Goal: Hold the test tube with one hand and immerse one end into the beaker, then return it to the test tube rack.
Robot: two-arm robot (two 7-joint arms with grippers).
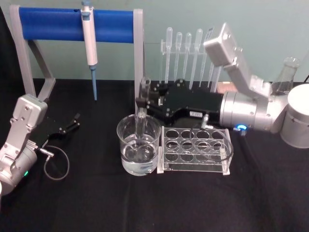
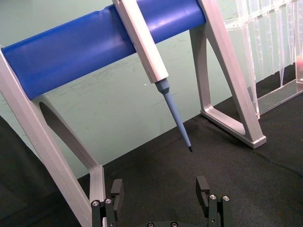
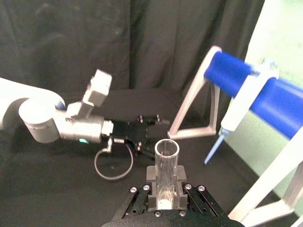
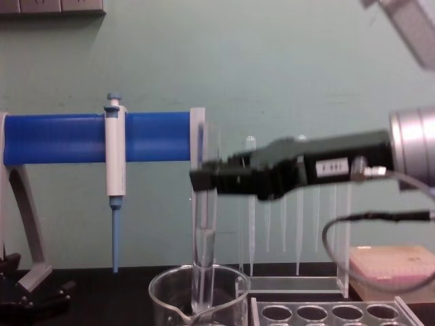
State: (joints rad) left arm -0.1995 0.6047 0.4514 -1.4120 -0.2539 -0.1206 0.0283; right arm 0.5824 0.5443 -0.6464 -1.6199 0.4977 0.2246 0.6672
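Note:
The test tube [image 1: 142, 121] stands upright with its lower end down inside the beaker [image 1: 138, 145], which holds clear liquid. My right gripper [image 1: 144, 102] is shut on the tube's upper part, reaching in from the right above the beaker. From the chest view the test tube [image 4: 204, 231] drops from the right gripper [image 4: 204, 178] into the beaker [image 4: 198, 295]. The tube's open rim [image 3: 166, 150] rises between the fingers in the right wrist view. My left gripper [image 1: 72, 122] rests open at the left on the black table, and its fingers [image 2: 117, 190] stand apart with nothing between them.
A clear multi-hole rack [image 1: 195, 150] sits directly right of the beaker. A white-and-blue pipettor [image 1: 90, 43] hangs on the blue-barred stand [image 1: 72, 24] behind. Plastic pipettes [image 1: 188, 58] stand in a holder at the back, and a conical flask [image 1: 285, 75] is at far right.

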